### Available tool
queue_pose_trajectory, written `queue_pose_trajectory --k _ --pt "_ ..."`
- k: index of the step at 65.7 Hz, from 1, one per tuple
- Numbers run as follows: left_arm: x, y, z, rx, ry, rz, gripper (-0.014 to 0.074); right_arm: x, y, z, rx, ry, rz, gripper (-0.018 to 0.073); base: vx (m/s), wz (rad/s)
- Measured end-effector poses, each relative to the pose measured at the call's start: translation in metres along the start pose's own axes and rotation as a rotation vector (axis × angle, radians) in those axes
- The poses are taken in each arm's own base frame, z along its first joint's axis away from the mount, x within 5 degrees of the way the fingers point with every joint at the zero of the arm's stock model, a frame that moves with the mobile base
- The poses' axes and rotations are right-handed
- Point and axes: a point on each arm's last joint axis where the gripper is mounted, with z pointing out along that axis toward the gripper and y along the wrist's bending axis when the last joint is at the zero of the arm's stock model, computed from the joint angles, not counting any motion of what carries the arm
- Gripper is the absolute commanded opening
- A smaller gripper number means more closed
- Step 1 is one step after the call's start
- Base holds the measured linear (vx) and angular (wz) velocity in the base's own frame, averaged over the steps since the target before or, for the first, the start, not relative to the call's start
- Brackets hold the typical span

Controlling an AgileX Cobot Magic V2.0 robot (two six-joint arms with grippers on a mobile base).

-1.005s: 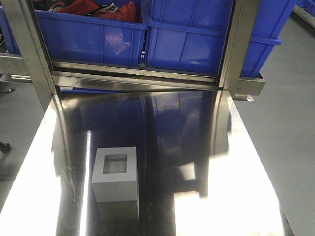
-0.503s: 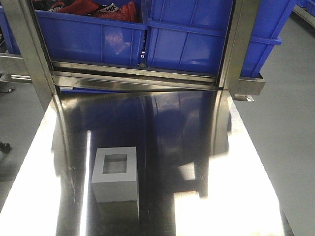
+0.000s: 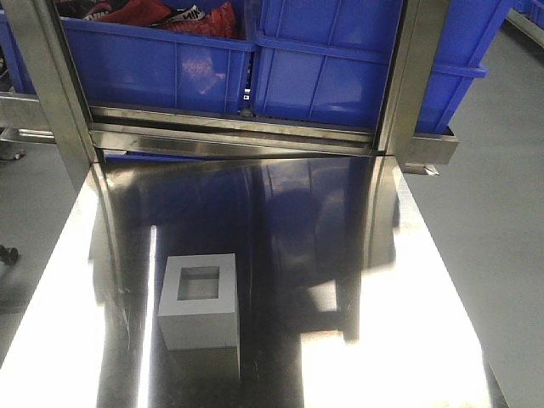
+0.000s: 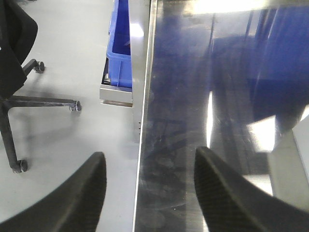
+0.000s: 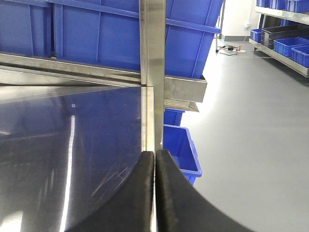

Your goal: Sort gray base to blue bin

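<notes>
While the left end effector (image 4: 150, 162) gapes empty over the tabletop (image 3: 340, 255) edge, gray base (image 3: 200, 302) to its right, the right end effector (image 5: 155, 162) is pinched closed on nothing.

Light from overhead, cool and fairly even. The steel table (image 3: 280, 221) mirrors it: white blown-out glare along the left edge and front right, and one thin bright streak just beside the gray base (image 3: 199, 302). The blue bin (image 3: 340, 76) shows as a dark bluish smear in the tabletop. Front view sharp, slightly grainy. Left wrist view hazy and soft; left gripper (image 4: 150, 157) a dark blur at the lens, glare at top. Right wrist view crisper; right gripper (image 5: 155, 155) black, unfocused; floor (image 5: 241, 145) bright.
</notes>
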Motion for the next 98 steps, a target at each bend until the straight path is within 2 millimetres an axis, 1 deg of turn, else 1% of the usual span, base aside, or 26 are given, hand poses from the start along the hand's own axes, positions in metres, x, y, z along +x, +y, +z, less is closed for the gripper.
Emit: queue_pose_trajectory --k 15,23,36,45,55,66,78,90,98 --pt "-0.001 -0.001 -0.001 0.007 -0.001 -0.015 0.0397 0.000 0.000 0.000 0.000 0.000 0.000 -0.0009 0.00 0.00" --pt "-0.008 -0.006 -0.004 0.050 -0.002 -0.044 0.0397 0.000 0.000 0.000 0.000 0.000 0.000 -0.0009 0.00 0.00" --pt "-0.033 -0.030 -0.013 0.242 0.007 0.019 0.0397 0.000 0.000 0.000 0.000 0.000 0.000 -0.0009 0.00 0.00" --pt "-0.046 -0.049 -0.012 0.376 0.035 0.038 0.0397 0.000 0.000 0.000 0.000 0.000 0.000 -0.0009 0.00 0.00" --pt "-0.053 -0.070 0.002 0.459 0.109 0.075 0.0397 0.000 0.000 0.000 0.000 0.000 0.000 -0.0009 0.00 0.00" --pt "-0.053 -0.094 0.024 0.508 0.215 0.121 0.0397 0.000 0.000 0.000 0.000 0.000 0.000 -0.0009 0.00 0.00" --pt "-0.054 -0.124 0.045 0.540 0.281 0.166 0.0397 0.000 0.000 0.000 0.000 0.000 0.000 -0.0009 0.00 0.00" --pt "-0.052 -0.145 0.066 0.485 0.354 0.196 0.0397 0.000 0.000 0.000 0.000 0.000 0.000 -0.0009 0.00 0.00" --pt "-0.050 -0.153 0.078 0.424 0.373 0.213 0.0397 0.000 0.000 0.000 0.000 0.000 0.000 -0.0009 0.00 0.00"
